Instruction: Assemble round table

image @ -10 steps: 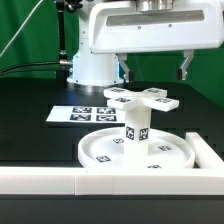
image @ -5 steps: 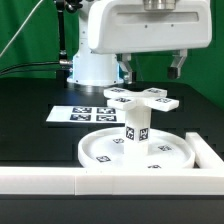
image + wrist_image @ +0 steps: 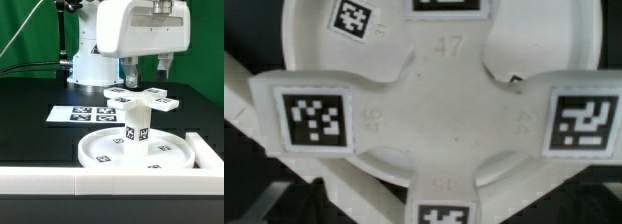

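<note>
- The round disc (image 3: 140, 152) lies on the black surface (image 3: 35, 135) against the white border rail (image 3: 60, 180).
- In it the leg (image 3: 136, 124) stands upright, capped by the cross-shaped foot piece (image 3: 141, 97).
- Above, the gripper (image 3: 146, 70) hangs open, holding nothing.

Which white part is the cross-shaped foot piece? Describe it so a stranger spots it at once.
Start at the large round disc lying against the white border rail. A short leg stands upright at its middle. The foot piece sits atop that leg: the only flat cross, with a tag on each arm.
</note>
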You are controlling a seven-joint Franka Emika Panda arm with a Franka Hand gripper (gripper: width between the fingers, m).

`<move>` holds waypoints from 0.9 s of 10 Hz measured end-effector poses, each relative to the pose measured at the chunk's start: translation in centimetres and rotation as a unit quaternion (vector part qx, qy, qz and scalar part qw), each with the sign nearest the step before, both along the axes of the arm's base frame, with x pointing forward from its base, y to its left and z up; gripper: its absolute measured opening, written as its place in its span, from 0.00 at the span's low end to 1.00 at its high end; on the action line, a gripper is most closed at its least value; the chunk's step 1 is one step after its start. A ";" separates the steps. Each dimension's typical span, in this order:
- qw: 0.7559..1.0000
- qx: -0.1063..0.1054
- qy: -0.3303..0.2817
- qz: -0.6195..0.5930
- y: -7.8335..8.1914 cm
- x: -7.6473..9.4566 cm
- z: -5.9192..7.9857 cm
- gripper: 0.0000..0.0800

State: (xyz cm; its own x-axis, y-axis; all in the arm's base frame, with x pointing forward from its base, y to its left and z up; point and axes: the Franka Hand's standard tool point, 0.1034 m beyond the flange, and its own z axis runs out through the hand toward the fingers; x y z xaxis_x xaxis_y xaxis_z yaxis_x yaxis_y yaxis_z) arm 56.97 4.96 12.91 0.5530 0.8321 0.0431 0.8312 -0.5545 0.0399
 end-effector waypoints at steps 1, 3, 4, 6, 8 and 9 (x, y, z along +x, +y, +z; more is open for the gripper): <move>0.999 -0.003 0.001 0.044 0.1 0.3 -0.1 0.81; 0.993 -0.012 -0.002 0.115 -0.1 0.4 -0.1 0.81; 0.990 -0.013 -0.002 0.137 -0.3 0.4 -0.1 0.81; 0.977 -0.025 -0.002 0.211 -0.3 0.2 -0.4 0.81; 0.965 -0.035 0.002 0.261 -0.4 0.0 -0.5 0.81; 0.962 -0.038 0.006 0.271 -0.4 -0.1 -0.7 0.81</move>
